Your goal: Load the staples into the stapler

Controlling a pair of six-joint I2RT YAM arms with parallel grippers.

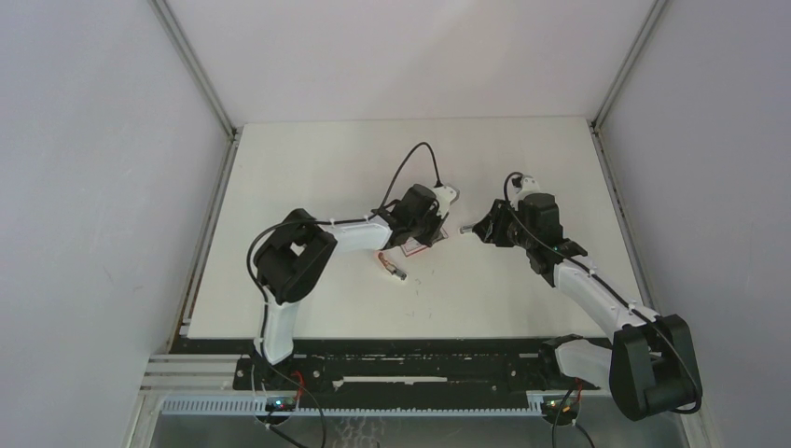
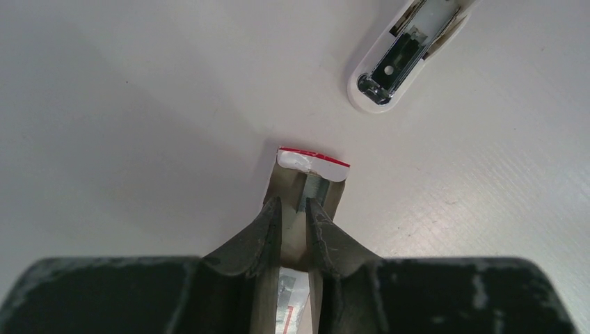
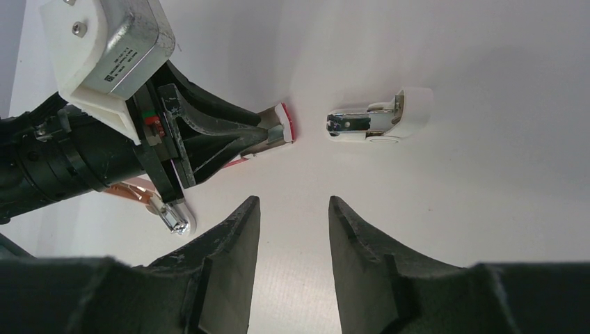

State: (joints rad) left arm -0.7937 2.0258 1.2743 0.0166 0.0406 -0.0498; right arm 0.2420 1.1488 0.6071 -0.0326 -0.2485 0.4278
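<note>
White surface: near its middle the right gripper hovers, fingers about half open and empty, facing the white stapler, which lies opened. The left gripper has its 2 fingers nearly closed, about to pinch a staple strip in the tray of the red staples box, near the stapler

Left end effector nearly closed, right end effector parted

Count: 1 stapler, 1 box of staples, 1 small clip thing, 2 robot arms, 1 table.
</note>
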